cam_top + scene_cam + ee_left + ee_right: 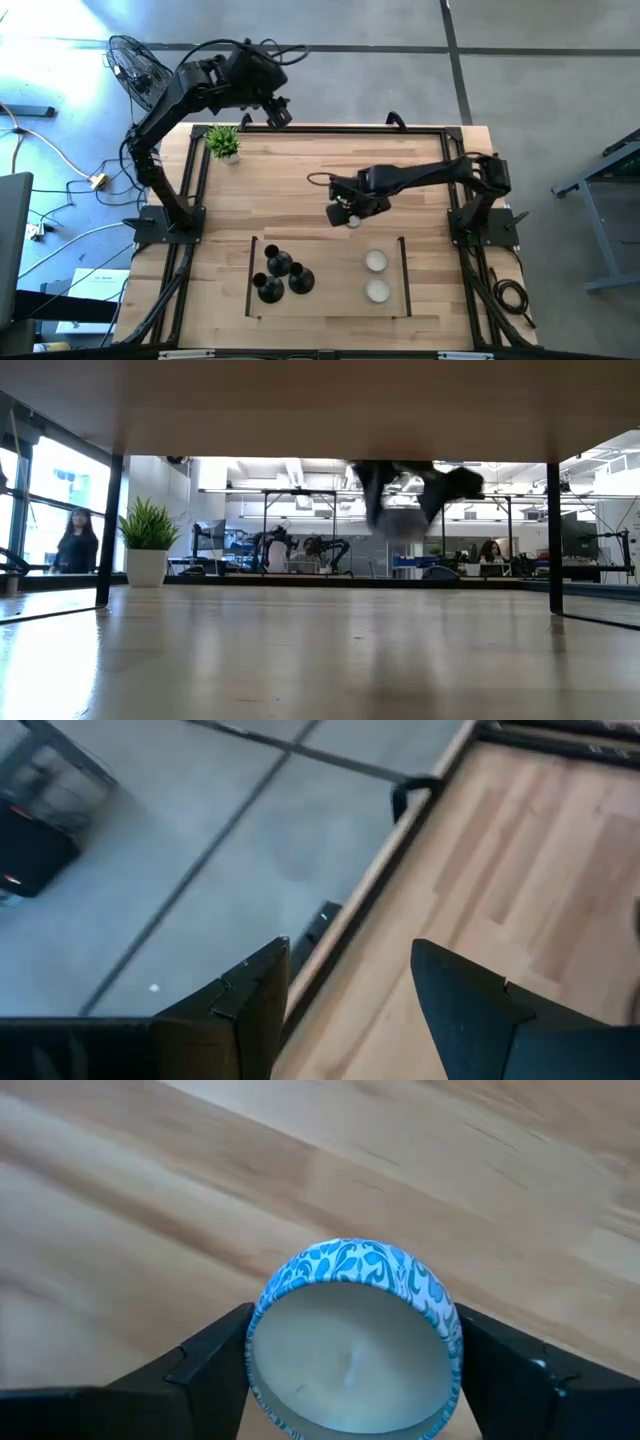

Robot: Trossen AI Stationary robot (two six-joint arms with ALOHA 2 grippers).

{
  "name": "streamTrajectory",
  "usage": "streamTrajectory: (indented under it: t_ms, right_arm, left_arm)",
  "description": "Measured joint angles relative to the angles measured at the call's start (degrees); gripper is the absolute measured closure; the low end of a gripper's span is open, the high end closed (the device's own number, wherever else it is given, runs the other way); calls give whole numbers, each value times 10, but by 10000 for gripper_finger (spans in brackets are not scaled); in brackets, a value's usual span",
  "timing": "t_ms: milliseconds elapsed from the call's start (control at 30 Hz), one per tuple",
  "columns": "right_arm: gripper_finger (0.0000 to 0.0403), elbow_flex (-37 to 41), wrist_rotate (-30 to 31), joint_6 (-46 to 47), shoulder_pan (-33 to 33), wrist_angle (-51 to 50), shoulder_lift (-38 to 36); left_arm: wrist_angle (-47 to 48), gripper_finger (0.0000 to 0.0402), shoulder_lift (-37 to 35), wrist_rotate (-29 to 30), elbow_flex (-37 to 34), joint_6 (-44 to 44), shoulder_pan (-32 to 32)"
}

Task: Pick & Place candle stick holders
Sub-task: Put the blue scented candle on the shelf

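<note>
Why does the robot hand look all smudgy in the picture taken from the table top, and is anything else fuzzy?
In the low view the right gripper is smeared and the near table is out of focus with a pale sheen. In the right wrist view the wood is streaked, but the blue patterned candle tin looks sharp. The high view is crisp.

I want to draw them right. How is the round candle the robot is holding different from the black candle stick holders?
The candle tin is wide, low and blue-and-white patterned; the candle stick holders are plain black with thin upright stems. The tin sits between the right gripper fingers above mid-table; the holders stand free in a cluster on the raised wooden shelf. The left gripper moves high above the far edge. Both have round shapes.
</note>
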State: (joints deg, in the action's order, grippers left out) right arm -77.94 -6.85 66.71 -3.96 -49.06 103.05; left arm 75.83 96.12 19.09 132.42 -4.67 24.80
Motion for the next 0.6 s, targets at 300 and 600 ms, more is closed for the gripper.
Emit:
streamTrajectory:
  t_ms: [300, 600]
  right_arm:
    - [122, -114, 35, -41, -1, -92, -26]
    - [122, -292, 1, -72, 35, -197, -27]
  left_arm:
    - [-30, 197, -43, 27, 0, 4, 0]
    - [-14, 197, -74, 22, 0, 19, -1]
